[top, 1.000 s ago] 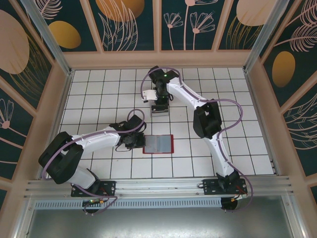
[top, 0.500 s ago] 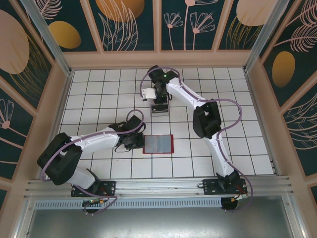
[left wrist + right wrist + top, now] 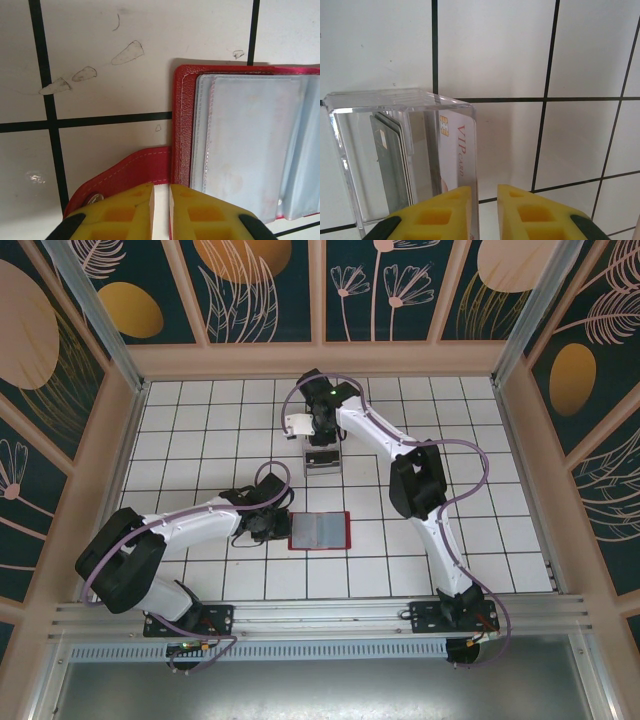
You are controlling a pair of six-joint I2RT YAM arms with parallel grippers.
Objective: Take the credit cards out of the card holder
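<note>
Starting with the credit cards (image 3: 452, 150): standing on edge inside the clear box (image 3: 395, 100), 1 marked VIP, darker ones beside it. Parked on the far tiles in the top view, well apart from the card holder (image 3: 320, 530). Lying open and flat near the middle of the table (image 3: 480, 540), that one, grey pockets up. No telling about cards left in those pockets.

Over the box, right gripper (image 3: 485, 190): jaws a little apart, nothing between them, 1 finger just beside the box wall. Looks like a drop-off being finished. Best done by rising straight up, keeping off that wall, not tipping the box.

Down on the holder's red tab (image 3: 135, 167), left gripper (image 3: 160, 192): fingers almost together, a thin slit between. Pinching or merely pressing, cannot tell. Worth holding there to pin the holder flat.

Card print and box contents readable from the right wrist; from the top, just a pale box. Stitching and sleeves sharp from the left wrist.
</note>
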